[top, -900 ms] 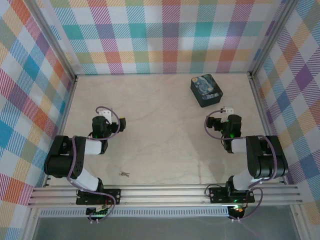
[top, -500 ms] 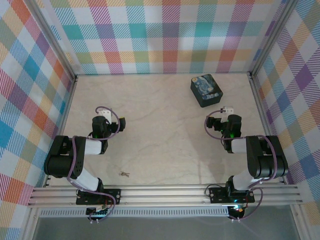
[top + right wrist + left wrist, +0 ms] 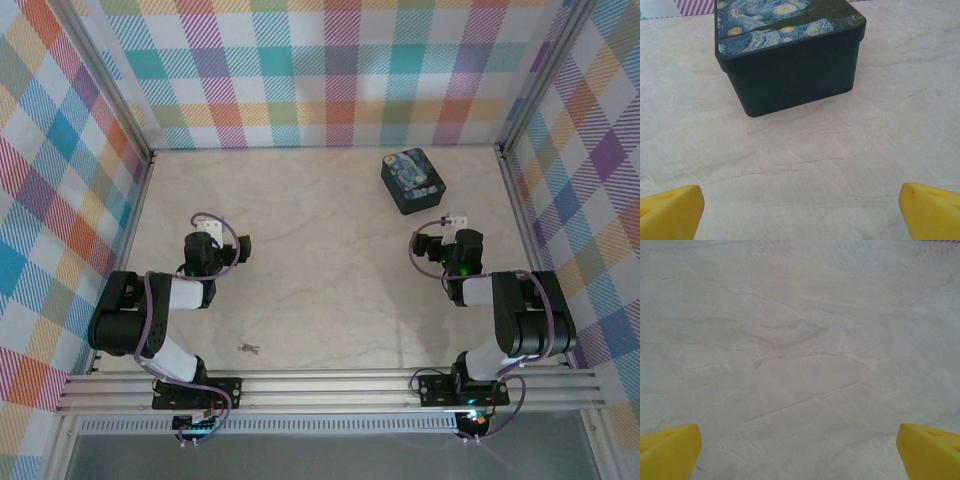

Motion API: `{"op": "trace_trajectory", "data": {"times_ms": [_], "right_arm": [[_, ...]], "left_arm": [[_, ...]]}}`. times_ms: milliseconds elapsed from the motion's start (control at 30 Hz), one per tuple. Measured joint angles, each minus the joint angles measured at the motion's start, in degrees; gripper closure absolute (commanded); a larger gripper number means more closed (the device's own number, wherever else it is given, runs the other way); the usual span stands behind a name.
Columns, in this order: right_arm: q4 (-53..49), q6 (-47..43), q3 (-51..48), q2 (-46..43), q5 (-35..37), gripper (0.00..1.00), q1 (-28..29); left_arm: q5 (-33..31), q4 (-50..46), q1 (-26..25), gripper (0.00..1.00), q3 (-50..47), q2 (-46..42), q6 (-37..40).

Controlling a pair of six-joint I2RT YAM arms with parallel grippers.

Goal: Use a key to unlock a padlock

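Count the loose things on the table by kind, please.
Tin: 1
Padlock: 1
Key: 1, lying right by the padlock; both are very small in the top view
Total: 3

The left arm [image 3: 125,320] and right arm [image 3: 525,320] were black with white segments, looped purple cables [image 3: 213,217] and yellow fingers [image 3: 667,450].

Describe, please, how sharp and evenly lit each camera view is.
Top external: even, soft light, faint shadows; padlock and key merely a tiny speck. Left wrist: table slightly soft, yellow fingers blurred at the corners. Right wrist: tin sharp, soft shadow at its base.
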Motion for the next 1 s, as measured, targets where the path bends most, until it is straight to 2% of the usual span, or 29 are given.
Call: {"op": "trace_trajectory", "data": {"times_ms": [200, 267, 333, 433, 567, 633, 700, 1000], "right_arm": [[0.0, 0.0, 0.0, 0.0, 0.0, 0.0, 0.0], [0.0, 0.04, 0.0, 0.0, 0.02, 0.05, -0.02], [-0.79, 0.07, 0.33, -0.07, 0.09, 0.05, -0.02], [-8.81, 0.17, 3.96, -1.7, 1.07, 0.05, -0.07], [-24.17, 0.48, 16.57, -3.76, 1.81, 0.07, -0.26], [-31.74, 0.5, 25.16, -2.6, 1.55, 0.08, -0.28], [-38.34, 0.57, 33.88, 0.04, 0.87, 0.09, -0.28], [-59.32, 0.92, 60.39, 19.65, -3.45, 0.11, 0.76]], "left_arm": [[0.0, 0.0, 0.0, 0.0, 0.0, 0.0, -0.15], [0.0, 0.0, 0.0, 0.0, 0.0, 0.0, -0.15], [-0.5, -0.76, 0.0, 0.0, 0.24, -0.02, -0.28], [-3.3, -11.82, 0.04, 0.0, 5.7, -0.68, -1.46], [-9.75, -33.79, 0.15, 0.0, 25.03, 0.07, -4.81], [-12.02, -42.29, 0.39, 0.0, 35.91, 2.38, -7.23], [-12.5, -47.8, 0.52, 0.0, 42.32, 3.67, -9.53], [-11.43, -61.2, -2.54, 0.0, 39.19, -0.44, -16.39]]}}
